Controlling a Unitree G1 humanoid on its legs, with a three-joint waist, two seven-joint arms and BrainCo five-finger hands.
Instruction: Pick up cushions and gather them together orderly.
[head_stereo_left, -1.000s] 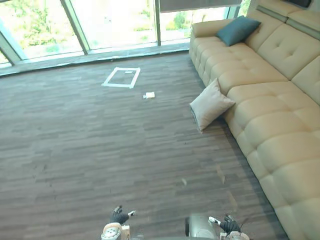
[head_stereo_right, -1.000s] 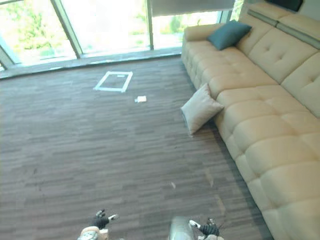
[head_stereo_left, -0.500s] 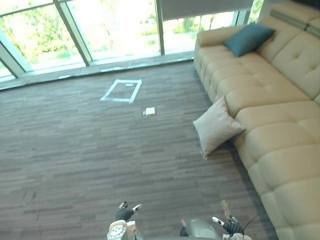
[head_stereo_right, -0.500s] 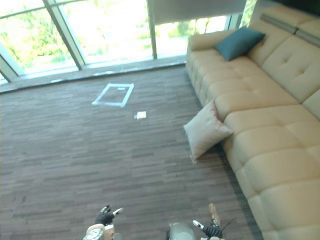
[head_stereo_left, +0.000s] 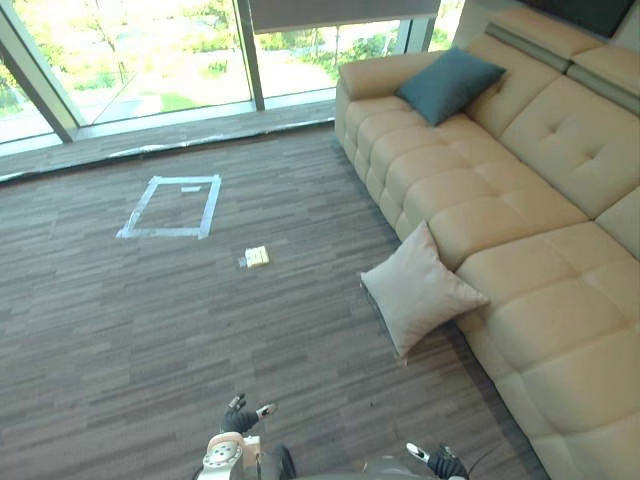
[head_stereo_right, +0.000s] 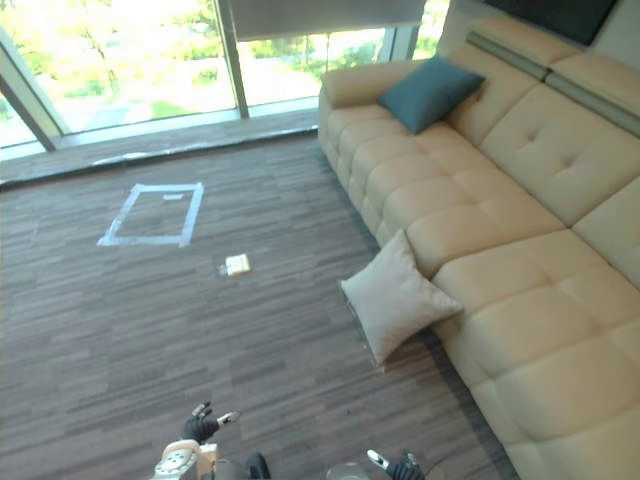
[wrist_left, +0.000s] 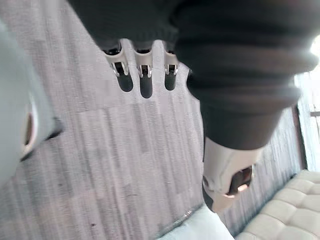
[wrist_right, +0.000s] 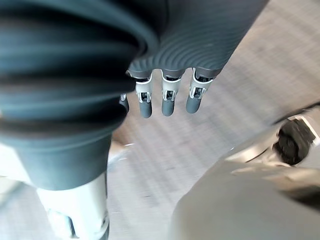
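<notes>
The whole scene is seen shifted against the picture of half a second ago, so the camera has been moved, not the things. The beige cushion (head_stereo_left: 420, 290) is left as it was: stood tilted on the floor (head_stereo_left: 150, 330), one edge leaned against the front of the sofa (head_stereo_left: 560, 170). The teal cushion (head_stereo_left: 448, 84) is likewise unmoved, laid on the sofa seat at the far end, near the armrest and well apart from the beige one. A taped square (head_stereo_left: 170, 206) and a small flat object (head_stereo_left: 257, 257) are seen on the floor nearer the windows (head_stereo_left: 150, 50). The left robot hand (head_stereo_left: 240, 417) and the right robot hand (head_stereo_left: 440, 463) are held low as before, near the view's lower edge; in both wrist views the fingers (wrist_left: 145, 75) are seen straight and relaxed over bare floor, with nothing held.
</notes>
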